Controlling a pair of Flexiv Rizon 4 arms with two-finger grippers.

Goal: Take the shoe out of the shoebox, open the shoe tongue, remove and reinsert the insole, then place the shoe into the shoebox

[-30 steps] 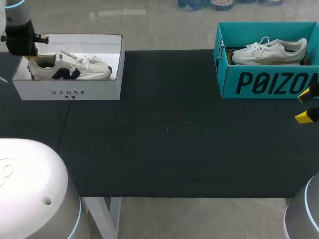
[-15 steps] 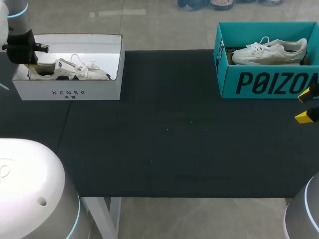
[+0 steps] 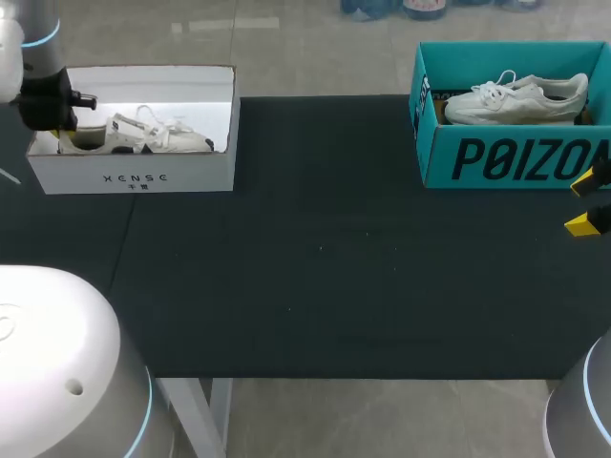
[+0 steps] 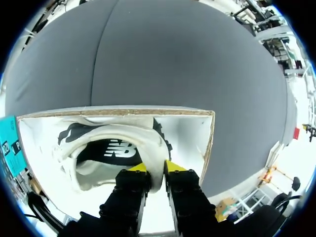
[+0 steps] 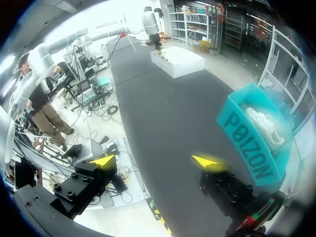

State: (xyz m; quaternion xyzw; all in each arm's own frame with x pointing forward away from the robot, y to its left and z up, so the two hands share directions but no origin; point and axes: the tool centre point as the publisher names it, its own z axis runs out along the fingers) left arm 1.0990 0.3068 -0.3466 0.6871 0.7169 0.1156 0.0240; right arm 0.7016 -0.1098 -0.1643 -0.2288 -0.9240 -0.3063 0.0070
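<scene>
White cardboard shoebox [image 3: 134,176], far left, holds a padded sneaker [image 3: 143,135]. Only the wrist view shows the left gripper [image 4: 156,168] pinching its heel collar. The right gripper [image 5: 155,161] gapes wide.

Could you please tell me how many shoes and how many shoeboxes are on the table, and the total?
Shoes: 2, the cream shoe in the white shoebox and the white shoe in the teal shoebox.
Shoeboxes: 2.
Total: 4.
</scene>
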